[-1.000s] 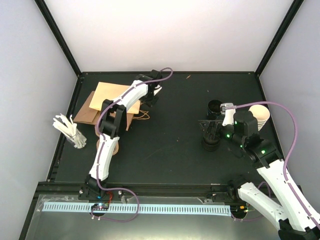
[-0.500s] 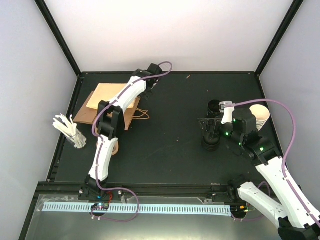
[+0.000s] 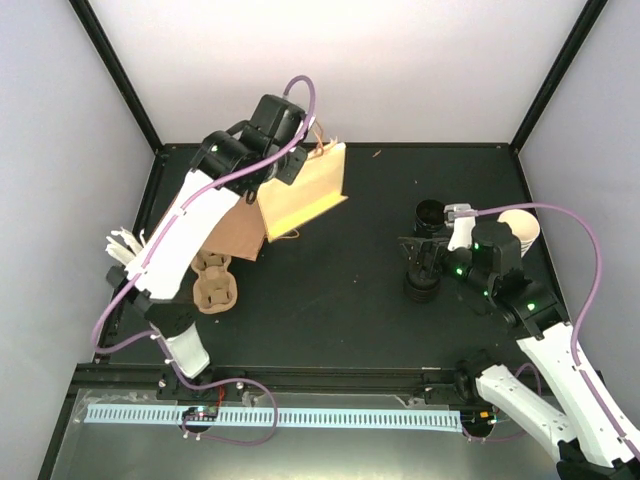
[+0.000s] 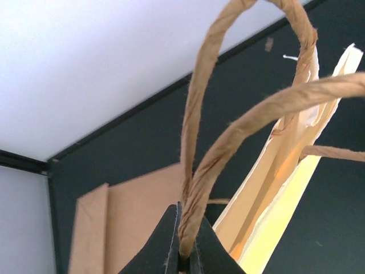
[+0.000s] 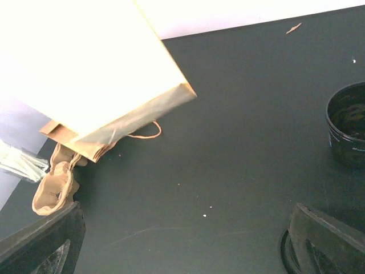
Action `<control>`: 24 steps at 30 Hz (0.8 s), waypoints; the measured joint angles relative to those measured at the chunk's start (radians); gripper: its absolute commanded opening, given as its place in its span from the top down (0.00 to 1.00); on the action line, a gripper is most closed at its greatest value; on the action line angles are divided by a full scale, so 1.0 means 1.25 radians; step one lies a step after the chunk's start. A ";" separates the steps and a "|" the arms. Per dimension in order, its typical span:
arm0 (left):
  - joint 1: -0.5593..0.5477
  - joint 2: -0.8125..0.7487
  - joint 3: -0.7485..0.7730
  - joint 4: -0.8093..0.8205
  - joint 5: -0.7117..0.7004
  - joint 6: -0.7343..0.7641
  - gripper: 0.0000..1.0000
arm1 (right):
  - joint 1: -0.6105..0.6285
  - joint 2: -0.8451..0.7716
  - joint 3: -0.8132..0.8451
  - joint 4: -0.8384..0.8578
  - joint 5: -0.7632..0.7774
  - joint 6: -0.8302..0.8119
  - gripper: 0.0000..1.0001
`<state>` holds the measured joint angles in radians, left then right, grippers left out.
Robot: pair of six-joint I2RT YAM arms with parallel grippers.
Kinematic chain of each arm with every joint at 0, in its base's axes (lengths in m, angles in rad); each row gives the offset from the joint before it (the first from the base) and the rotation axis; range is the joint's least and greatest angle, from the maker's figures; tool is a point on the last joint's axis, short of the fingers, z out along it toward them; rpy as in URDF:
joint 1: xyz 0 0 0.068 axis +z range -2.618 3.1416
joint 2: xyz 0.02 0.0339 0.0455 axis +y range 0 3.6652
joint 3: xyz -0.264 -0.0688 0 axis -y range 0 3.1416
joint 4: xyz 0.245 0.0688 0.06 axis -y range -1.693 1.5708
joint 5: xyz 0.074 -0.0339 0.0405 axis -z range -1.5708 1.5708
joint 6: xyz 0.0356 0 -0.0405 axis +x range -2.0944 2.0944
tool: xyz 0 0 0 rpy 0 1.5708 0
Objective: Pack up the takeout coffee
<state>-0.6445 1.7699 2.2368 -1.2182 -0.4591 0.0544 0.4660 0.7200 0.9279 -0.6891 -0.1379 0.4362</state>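
While white walls (image 3: 350,70) enclose the dark table (image 3: 340,300), left tool (image 4: 183,260) clamped on bag handle (image 4: 256,121), right tool (image 5: 185,240) apart.

The left arm (image 3: 190,225) climbs from its base at the near left edge of the bench and slants toward the far left, its white links stretched long and its wrist held high above the surface. The left claw (image 4: 183,257) is closed, its two dark fingers pressed together on a twisted loop handle (image 4: 197,148). The right arm (image 3: 545,345) comes up from the near right corner, elbow bent, with its wrist low over the right side. The right claw (image 5: 182,245) stands spread wide, one finger at each lower corner of its wrist view.
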 measured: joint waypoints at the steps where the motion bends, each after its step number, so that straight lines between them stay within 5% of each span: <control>1: -0.009 -0.024 -0.020 -0.004 0.020 -0.013 0.98 | 0.000 -0.002 0.000 -0.001 0.001 0.000 0.00; 6: -0.011 -0.161 -0.219 0.030 0.187 -0.071 0.98 | 0.000 -0.010 0.000 -0.007 0.003 0.001 0.00; 13: -0.009 -0.351 -0.598 0.239 0.525 -0.204 0.99 | 0.000 -0.009 -0.009 -0.004 -0.009 0.016 0.00; 19: -0.010 -0.392 -0.710 0.419 0.710 -0.343 0.96 | 0.000 0.036 -0.027 -0.005 -0.047 0.025 0.00; 20: -0.010 -0.401 -0.720 0.448 0.733 -0.362 0.86 | 0.000 0.045 -0.031 -0.005 -0.054 0.028 0.00; 23: -0.009 -0.425 -0.748 0.532 0.782 -0.404 0.30 | 0.000 0.058 -0.045 -0.005 -0.069 0.034 0.00; 24: -0.009 -0.434 -0.760 0.556 0.792 -0.415 0.21 | 0.000 0.057 -0.047 -0.006 -0.071 0.034 0.00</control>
<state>-0.6563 1.2278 1.2873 -0.5232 0.5304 -0.4648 0.4664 0.7914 0.8692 -0.6968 -0.2268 0.4793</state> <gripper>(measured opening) 0.353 0.999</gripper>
